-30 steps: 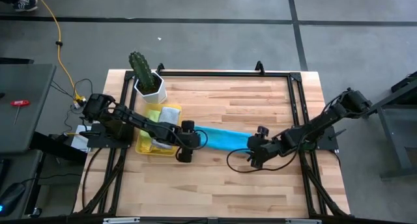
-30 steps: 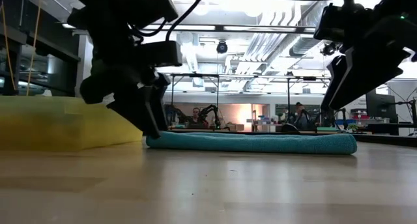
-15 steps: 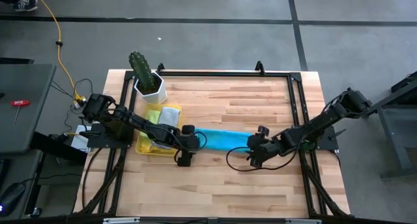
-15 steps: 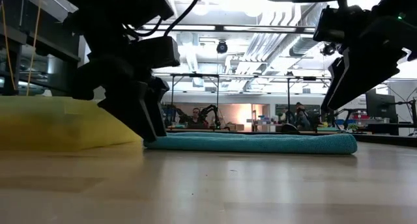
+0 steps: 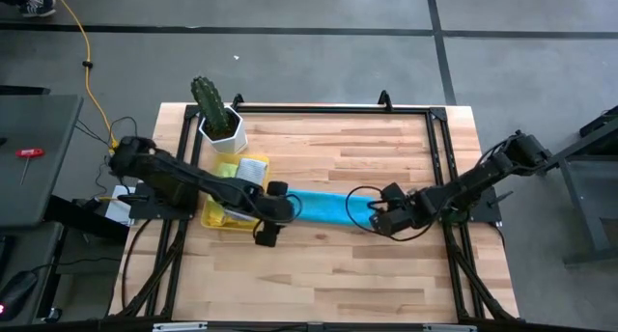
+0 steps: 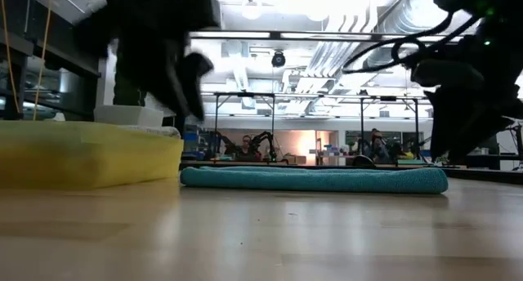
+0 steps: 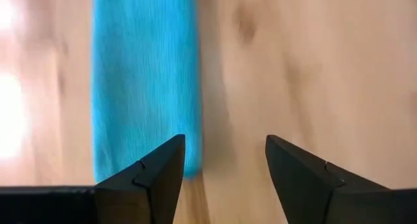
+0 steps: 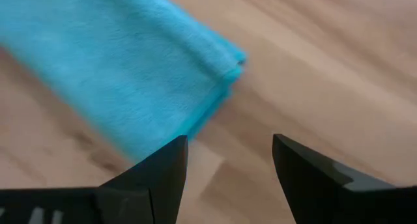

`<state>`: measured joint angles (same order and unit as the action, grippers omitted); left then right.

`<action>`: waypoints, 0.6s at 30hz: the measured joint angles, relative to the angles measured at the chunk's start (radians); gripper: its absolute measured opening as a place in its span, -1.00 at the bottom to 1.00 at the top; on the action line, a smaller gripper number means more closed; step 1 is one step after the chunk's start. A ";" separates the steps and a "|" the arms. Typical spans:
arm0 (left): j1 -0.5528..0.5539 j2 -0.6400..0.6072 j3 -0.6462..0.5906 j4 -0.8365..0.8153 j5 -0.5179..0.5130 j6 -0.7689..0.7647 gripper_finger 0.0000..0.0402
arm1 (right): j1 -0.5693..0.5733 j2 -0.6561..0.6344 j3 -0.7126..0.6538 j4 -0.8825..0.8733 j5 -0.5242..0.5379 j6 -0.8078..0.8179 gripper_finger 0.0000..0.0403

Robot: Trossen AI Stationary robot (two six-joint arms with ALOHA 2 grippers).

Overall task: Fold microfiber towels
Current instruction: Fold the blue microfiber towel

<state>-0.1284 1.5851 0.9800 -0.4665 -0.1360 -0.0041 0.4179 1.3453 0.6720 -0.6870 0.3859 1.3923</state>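
Note:
A light blue microfiber towel [image 5: 328, 205], folded into a long narrow strip, lies flat on the wooden table between my two grippers. It also shows in the low view as a blue towel [image 6: 315, 180]. My left gripper [image 5: 265, 234] hangs open above and just beside the strip's left end [image 7: 143, 74], with bare table between its fingers [image 7: 163, 168]. My right gripper [image 5: 379, 216] is open at the strip's right end, whose folded corner [image 8: 228, 64] lies ahead of its fingers. Neither gripper touches the towel.
A yellow tray [image 5: 220, 216] with folded cloths inside stands at the table's left, close behind my left arm; its wall [image 6: 82, 154] shows in the low view. A cactus in a white pot [image 5: 220, 120] stands at the far left. Bare wood lies toward the near edge.
My left gripper has risen from the towel's left end and drawn slightly toward the near edge, staying open. My right gripper has rolled about its own axis by the towel's right end, staying open. The towel has not moved.

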 joint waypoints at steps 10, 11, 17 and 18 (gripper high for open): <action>-0.046 -0.341 -0.244 0.560 0.005 0.110 0.01 | -0.017 0.001 0.000 0.066 -0.001 0.022 0.07; -0.043 -0.375 -0.277 0.616 0.005 0.112 0.01 | -0.023 0.002 0.000 0.067 -0.001 0.022 0.07; -0.021 -0.547 -0.402 0.810 -0.010 0.107 0.01 | -0.074 0.044 0.001 0.101 -0.010 0.021 0.07; -0.021 -0.569 -0.409 0.810 -0.023 0.102 0.01 | -0.083 0.057 0.001 0.115 -0.021 0.019 0.07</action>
<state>-0.1497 1.0159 0.5708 0.3439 -0.1594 0.0984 0.3346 1.4024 0.6727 -0.5717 0.3647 1.4109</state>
